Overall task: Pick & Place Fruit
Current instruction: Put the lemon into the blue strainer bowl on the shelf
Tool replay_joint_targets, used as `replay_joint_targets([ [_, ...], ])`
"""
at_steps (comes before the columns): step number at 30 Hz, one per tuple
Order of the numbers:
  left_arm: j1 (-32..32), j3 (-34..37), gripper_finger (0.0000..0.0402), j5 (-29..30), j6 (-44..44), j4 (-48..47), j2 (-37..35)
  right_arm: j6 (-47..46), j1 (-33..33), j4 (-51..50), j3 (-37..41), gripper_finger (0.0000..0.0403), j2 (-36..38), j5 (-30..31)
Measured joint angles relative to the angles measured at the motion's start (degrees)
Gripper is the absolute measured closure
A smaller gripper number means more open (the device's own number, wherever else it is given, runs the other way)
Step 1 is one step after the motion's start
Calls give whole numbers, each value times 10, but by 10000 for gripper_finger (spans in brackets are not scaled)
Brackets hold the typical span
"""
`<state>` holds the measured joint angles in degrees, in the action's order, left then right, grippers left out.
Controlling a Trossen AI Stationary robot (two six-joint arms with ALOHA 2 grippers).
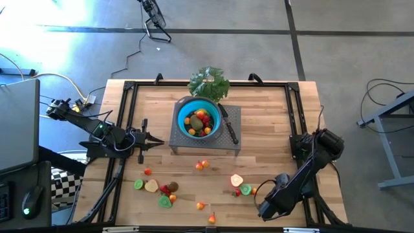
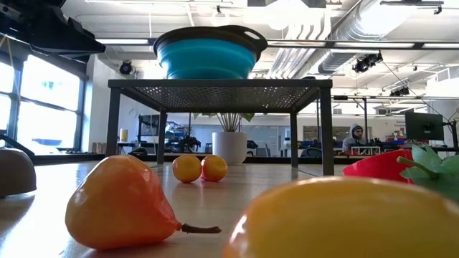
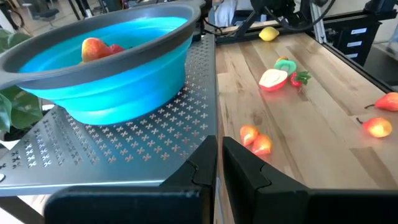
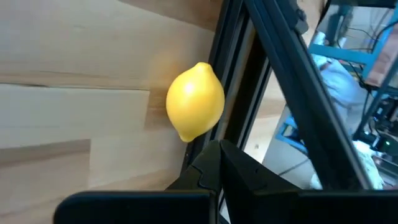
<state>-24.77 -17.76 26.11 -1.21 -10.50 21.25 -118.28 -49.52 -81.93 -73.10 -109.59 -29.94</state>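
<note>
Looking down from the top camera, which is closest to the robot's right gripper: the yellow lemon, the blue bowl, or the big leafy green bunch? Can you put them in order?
Starting from the right gripper, at the table's near right corner:
1. The yellow lemon, right beside the fingers.
2. The blue bowl, up on the grey stand mid-table.
3. The leafy green bunch, behind the bowl at the far edge.

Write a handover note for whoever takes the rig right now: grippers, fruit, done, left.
Left gripper: shut, empty, beside the grey stand.
Right gripper: shut, empty, near the table's front edge, next to a lemon.
Done: several fruits already in the blue bowl on the stand.
Left: loose fruit on the table, a pair in front of the stand, a cluster front left, another front right, and the lemon.
</note>
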Motion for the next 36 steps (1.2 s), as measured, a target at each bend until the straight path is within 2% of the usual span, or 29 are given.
replay_joint_targets([
  [4,0,0,380,0,0,0,0,4,0,1,0,400,-24,-9],
  [11,0,0,380,0,0,0,0,12,-7,-17,16,400,-49,-58],
  [16,0,0,380,0,0,0,0,-42,-19,4,48,400,-49,-77],
  [24,0,0,380,0,0,-1,0,-109,-28,108,76,400,-49,-61],
  [31,0,0,380,0,0,-2,0,-124,-19,113,76,400,-47,-28],
  [36,0,0,380,1,-5,-2,0,-149,-3,107,76,400,-19,28],
])
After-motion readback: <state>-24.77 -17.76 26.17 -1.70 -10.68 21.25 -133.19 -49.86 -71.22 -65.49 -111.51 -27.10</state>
